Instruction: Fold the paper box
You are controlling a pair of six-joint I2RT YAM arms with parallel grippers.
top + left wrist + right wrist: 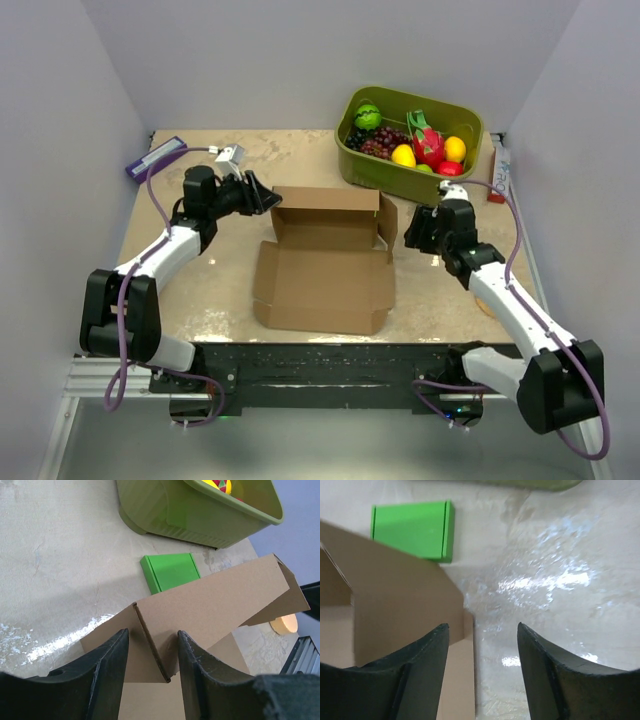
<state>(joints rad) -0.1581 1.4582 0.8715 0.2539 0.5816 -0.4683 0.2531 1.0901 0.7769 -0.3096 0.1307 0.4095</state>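
The paper box [325,262] is a brown cardboard sheet lying open at the table's middle, with its back wall and side flaps raised. My left gripper [268,196] is at the box's back left corner. In the left wrist view its jaws [152,632] are partly closed on a folded corner of the raised cardboard. My right gripper [410,232] is open and empty just right of the box's right flap. In the right wrist view it [482,626] hangs over bare table beside the cardboard edge [395,605].
An olive-green bin [400,172] with fruit stands at the back right. A small flat green box [170,572] lies between the bin and the cardboard, and also shows in the right wrist view [412,530]. A purple-edged item [155,157] lies back left, and a white item [500,172] at the right edge.
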